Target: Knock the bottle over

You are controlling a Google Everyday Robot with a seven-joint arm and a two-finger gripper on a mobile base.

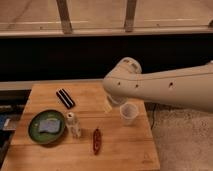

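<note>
The bottle point(73, 124) is small, slim and clear with a white cap. It stands upright on the wooden table point(120, 150), just right of a green plate. My arm reaches in from the right, and its big white joint hangs over the table's back middle. My gripper point(110, 103) points down below that joint, mostly hidden by it. It is to the upper right of the bottle and well apart from it, and close to the left of a clear plastic cup point(128, 113).
The green plate point(36, 131) holds a blue cloth or sponge point(50, 124). A black bar-shaped object point(65, 98) lies at the back left. A red object point(96, 140) lies in front, right of the bottle. A dark wall and window frames are behind; carpet is on the right.
</note>
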